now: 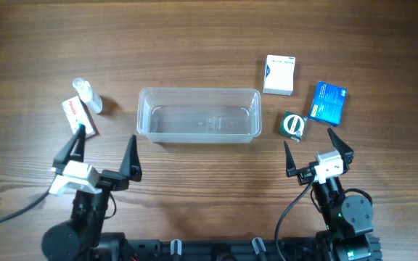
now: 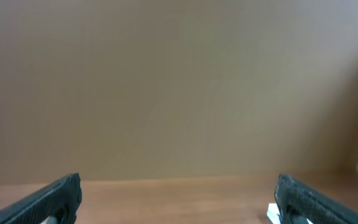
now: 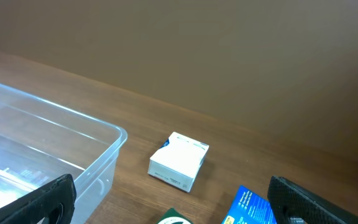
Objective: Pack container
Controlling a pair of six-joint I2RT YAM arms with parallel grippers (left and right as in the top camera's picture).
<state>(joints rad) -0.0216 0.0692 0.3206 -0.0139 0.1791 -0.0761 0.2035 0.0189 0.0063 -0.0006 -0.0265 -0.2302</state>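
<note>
- Surface [image 1: 194,36]: brown wood-grain top that carries every item listed below.
- Small clear bottle [image 1: 87,95]: far left, lying just above the red-and-white box, well apart from the container.
- Red-and-white box [image 1: 78,117]: flat on the surface, set at a slant. Its lower end is just by the outer fingertip of the left gripper.
- Left gripper [image 1: 106,136]: released, fingers spread wide, nothing between them. It is high at the near-left edge, short of the container's left corner.
- Container [image 1: 145,116]: clear tub at mid-surface with its long side across the view. It looks empty, so packing is judged not yet begun.
- White box [image 1: 279,75]: upper right, near the container's right end but apart from it.
- Dark green pack [image 1: 293,125]: has a pale ring on its face and sits just beside the container's right wall. It is the closest item to the right gripper.
- Right gripper [image 1: 309,138]: released and empty, fingers parted, just below the green pack and the blue box.
- Blue box [image 1: 329,101]: farthest right, tilted, near the green pack.
- Handling note (judgement):
  - Start with the item nearest an arm.
  - Descend from above with the fingers either side of its narrower span, and close only when centred.
  - Lift clear of the rim and release low inside, towards one end, leaving room for the rest.
</note>
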